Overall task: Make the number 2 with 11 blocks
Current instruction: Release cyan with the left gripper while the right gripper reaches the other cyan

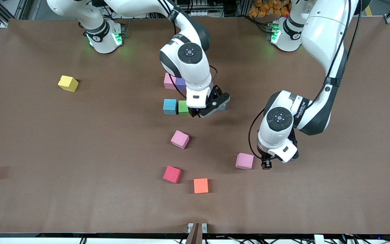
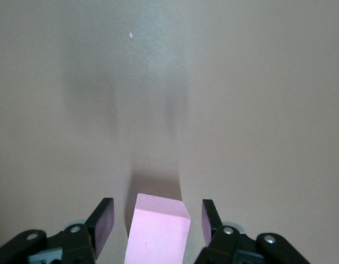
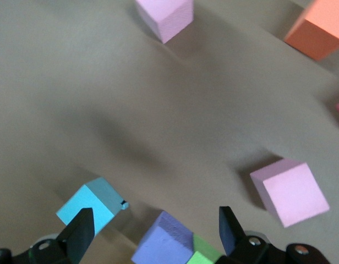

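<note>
We're in the gathering step: the left pincer (image 1: 266,165) hovers above and just beside a pink block (image 1: 244,161) toward the counter's front edge, fingers spread, with the block below them but not yet pinched (going by the wrist view). The right pincer (image 1: 206,111) hangs spread over the started cluster mid-counter, by the blue block (image 1: 170,106) and green block (image 1: 183,107). Next, we reckon, the right one squeezes shut, lifts, and carries a block to the cluster.
</note>
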`<state>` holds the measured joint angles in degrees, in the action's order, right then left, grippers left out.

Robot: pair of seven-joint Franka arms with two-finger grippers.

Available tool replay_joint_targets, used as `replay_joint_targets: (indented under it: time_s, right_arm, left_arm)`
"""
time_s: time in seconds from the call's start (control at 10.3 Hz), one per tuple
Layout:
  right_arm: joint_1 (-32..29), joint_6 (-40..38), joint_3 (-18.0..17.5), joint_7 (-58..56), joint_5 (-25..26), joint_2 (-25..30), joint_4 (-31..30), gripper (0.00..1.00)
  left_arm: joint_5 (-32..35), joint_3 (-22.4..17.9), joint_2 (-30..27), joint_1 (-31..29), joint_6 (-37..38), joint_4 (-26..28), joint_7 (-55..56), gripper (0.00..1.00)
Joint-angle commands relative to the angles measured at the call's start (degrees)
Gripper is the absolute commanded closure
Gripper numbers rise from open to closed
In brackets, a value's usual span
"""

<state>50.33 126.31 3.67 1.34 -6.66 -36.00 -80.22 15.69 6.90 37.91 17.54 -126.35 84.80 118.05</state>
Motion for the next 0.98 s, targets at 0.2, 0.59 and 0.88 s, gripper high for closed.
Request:
replay_joint_targets:
  time_s: [0.2, 0.59, 0.88]
  right_arm:
    - [-0.8, 5.0, -4.6, -24.6, -0.1, -2.5, -1.9, 0.0]
    - [-1.6, 9.7, -9.4, -41.5, -0.5, -4.7, -4.2, 0.0]
    - [-1.6, 9.8, -10.3, -41.2, -0.6, -7.0, -4.2, 0.0]
  left_arm:
    - [-2.6, 0.0, -0.5, -2.2, 1.9, 0.6, -8.7, 0.27]
    - [-1.6, -0.1, -0.7, -9.5, 1.9, 0.2, -15.1, 0.27]
    - [-2.2, -0.1, -0.5, -13.8, 1.8, 0.1, -18.5, 0.27]
